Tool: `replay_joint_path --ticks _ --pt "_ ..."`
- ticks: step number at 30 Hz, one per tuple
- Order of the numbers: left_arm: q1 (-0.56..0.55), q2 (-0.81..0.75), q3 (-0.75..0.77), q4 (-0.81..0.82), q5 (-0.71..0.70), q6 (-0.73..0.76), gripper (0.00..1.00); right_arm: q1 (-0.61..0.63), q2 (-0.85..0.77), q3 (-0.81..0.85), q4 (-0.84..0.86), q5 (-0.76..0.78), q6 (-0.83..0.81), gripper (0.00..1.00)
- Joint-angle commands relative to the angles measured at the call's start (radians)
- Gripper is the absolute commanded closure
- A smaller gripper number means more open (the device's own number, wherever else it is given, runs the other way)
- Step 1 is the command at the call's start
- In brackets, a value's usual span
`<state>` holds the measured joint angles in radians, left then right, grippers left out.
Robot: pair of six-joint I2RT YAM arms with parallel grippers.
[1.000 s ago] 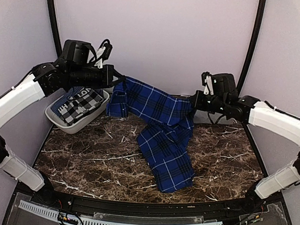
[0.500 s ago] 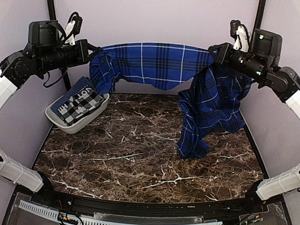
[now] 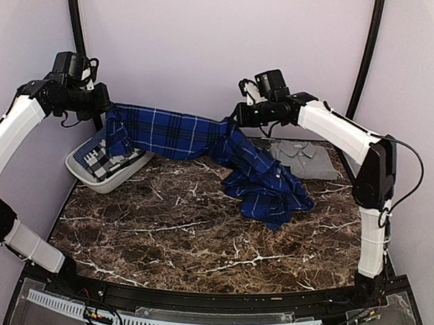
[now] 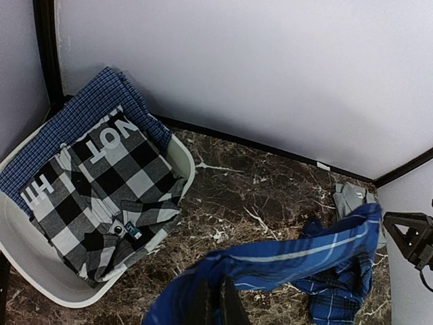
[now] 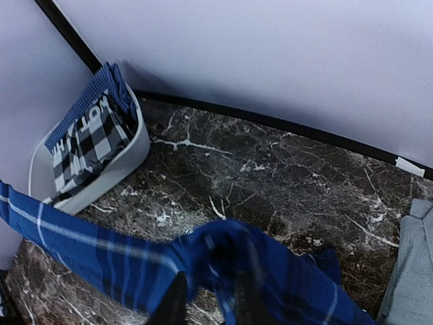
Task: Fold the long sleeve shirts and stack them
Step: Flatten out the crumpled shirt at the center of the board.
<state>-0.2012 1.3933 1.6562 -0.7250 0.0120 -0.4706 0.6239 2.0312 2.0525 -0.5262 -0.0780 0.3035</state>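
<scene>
The plaid shirt [image 3: 175, 132] stretches rightward from above the basket [image 3: 78, 176], its far end heaped on the counter [image 3: 163, 232]; the grey shirt [image 3: 300, 155], further right, is cropped in both wrist views. The left fingers [image 4: 229, 308] pinch its cloth, while the right fingers [image 5: 174, 301], blurred under cloth, cannot be judged.

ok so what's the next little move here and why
Probably open the right gripper to let go while the left keeps hold, still working to lay the blue plaid shirt out flat. It hangs strung in the air between the left gripper and the right gripper, with its right end crumpled on the marble near the grey shirt, so it looks too bunched to fold yet.
</scene>
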Motion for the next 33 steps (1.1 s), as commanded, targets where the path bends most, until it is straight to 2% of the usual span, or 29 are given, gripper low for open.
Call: replay_joint_path --ticks 1,5,7,9,15,19,24,29,33 --pt "0.026 -0.026 -0.054 -0.019 0.029 -0.002 1.0 0.009 0.014 0.083 -0.094 -0.046 -0.022 0.61" --pt "0.034 -0.042 -0.073 -0.027 -0.017 0.009 1.0 0.026 -0.141 -0.164 0.006 0.01 -0.006 0.38" --pt "0.04 -0.043 -0.07 -0.029 -0.042 0.014 1.0 0.025 -0.236 -0.337 0.069 0.067 0.003 0.31" --pt "0.043 -0.043 -0.067 -0.027 -0.048 0.016 1.0 0.018 -0.326 -0.48 0.096 0.13 0.017 0.28" --pt "0.043 -0.043 -0.068 -0.018 -0.018 0.021 1.0 -0.039 -0.582 -0.908 0.186 0.187 0.147 0.3" --pt "0.043 -0.043 -0.068 -0.014 0.014 0.025 1.0 -0.087 -0.718 -1.115 0.255 0.193 0.188 0.31" --pt "0.043 -0.04 -0.07 -0.008 0.03 0.021 1.0 -0.173 -0.726 -1.226 0.316 0.161 0.181 0.34" --pt "0.043 -0.044 -0.07 -0.005 0.031 0.017 1.0 -0.249 -0.661 -1.252 0.368 0.175 0.129 0.4" --pt "0.043 -0.044 -0.065 -0.012 0.029 0.021 1.0 -0.271 -0.618 -1.258 0.405 0.188 0.074 0.4"
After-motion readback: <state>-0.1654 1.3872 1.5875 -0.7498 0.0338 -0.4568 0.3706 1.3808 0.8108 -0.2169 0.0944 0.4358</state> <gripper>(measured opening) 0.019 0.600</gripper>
